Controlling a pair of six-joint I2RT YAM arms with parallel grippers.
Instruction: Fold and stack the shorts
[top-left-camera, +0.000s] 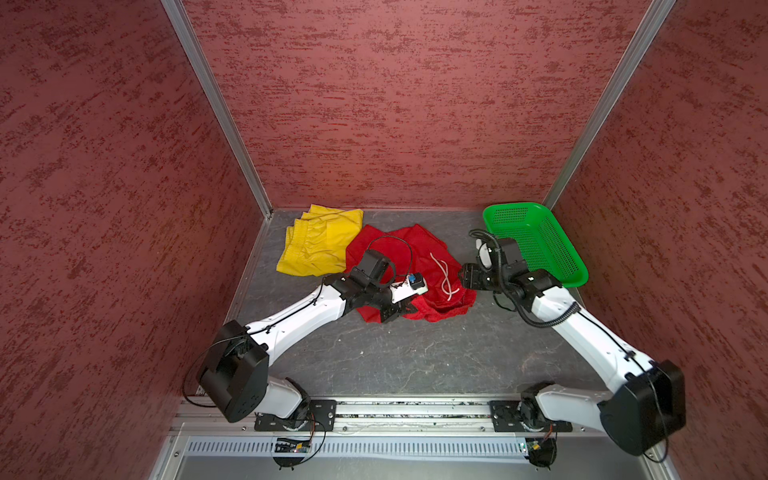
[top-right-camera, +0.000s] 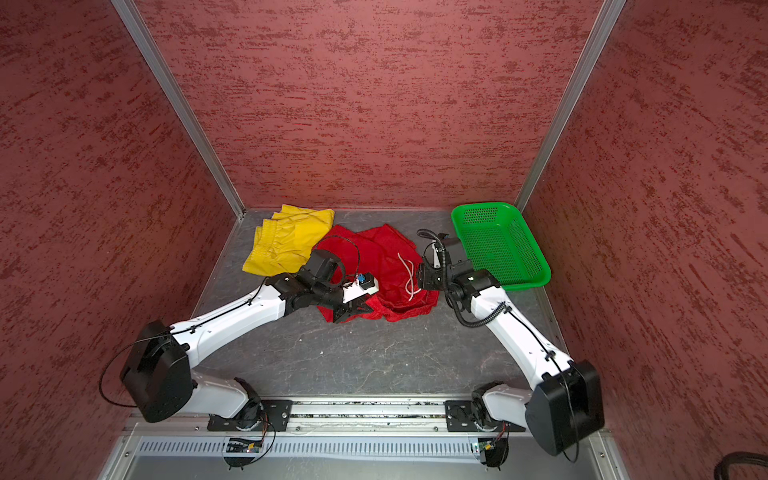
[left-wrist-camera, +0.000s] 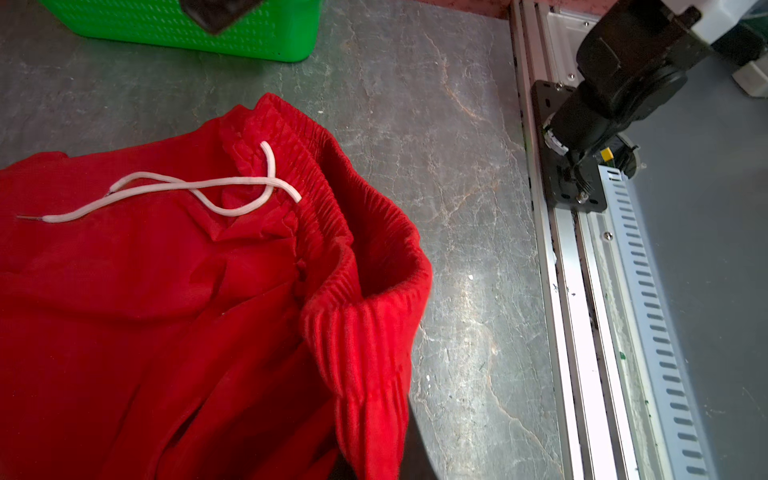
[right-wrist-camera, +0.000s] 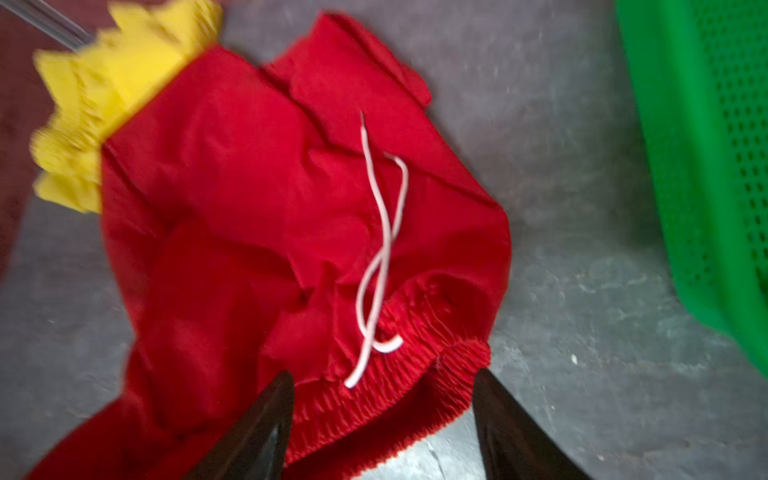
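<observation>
Grey tabletop (top-left-camera: 395, 353) bears green basket (top-left-camera: 540, 245), red shorts (top-left-camera: 428, 257) touching yellow shorts (top-left-camera: 320, 245).

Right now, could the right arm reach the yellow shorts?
Probably not easily. The yellow shorts lie far left at the back; the red shorts and the left gripper, shut on them, lie between. The right gripper, open, sits at the red waistband.

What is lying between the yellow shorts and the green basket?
The red shorts, crumpled on the table, touching the yellow shorts but apart from the green basket; both top views show it.
</observation>
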